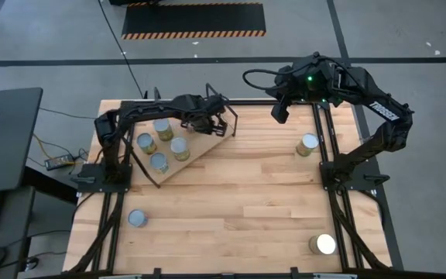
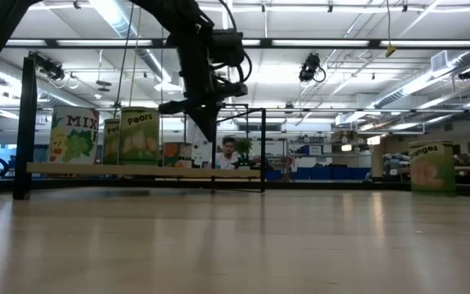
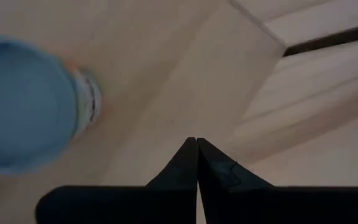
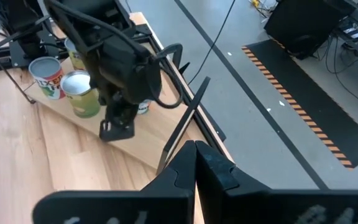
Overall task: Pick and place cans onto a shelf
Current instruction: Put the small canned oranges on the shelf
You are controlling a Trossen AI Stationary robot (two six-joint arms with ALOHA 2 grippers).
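Note:
The shelf (image 1: 201, 149), a light-wood board on a black wire frame, stands at the table's far left. Several cans stand upright on it on their flat bottoms, among them one (image 1: 180, 147) near its right part and one (image 1: 163, 128) at the back. My left gripper (image 1: 201, 124) hangs shut above the board, pointing steeply down beside a blue-topped can (image 3: 17, 99), touching nothing. My right gripper (image 1: 279, 111) is shut and raised over the table's far edge, holding nothing. Loose cans stand on the table at the right (image 1: 308, 144), near left (image 1: 137, 218) and near right (image 1: 324, 244).
The shelf's black wire frame (image 1: 231, 120) rises around the board's far right end, close to my left gripper. In the low view the "Pears" can (image 2: 139, 137) and a "Mix" can (image 2: 72, 135) stand on the shelf. Bare tabletop (image 1: 246, 194) lies between the arms.

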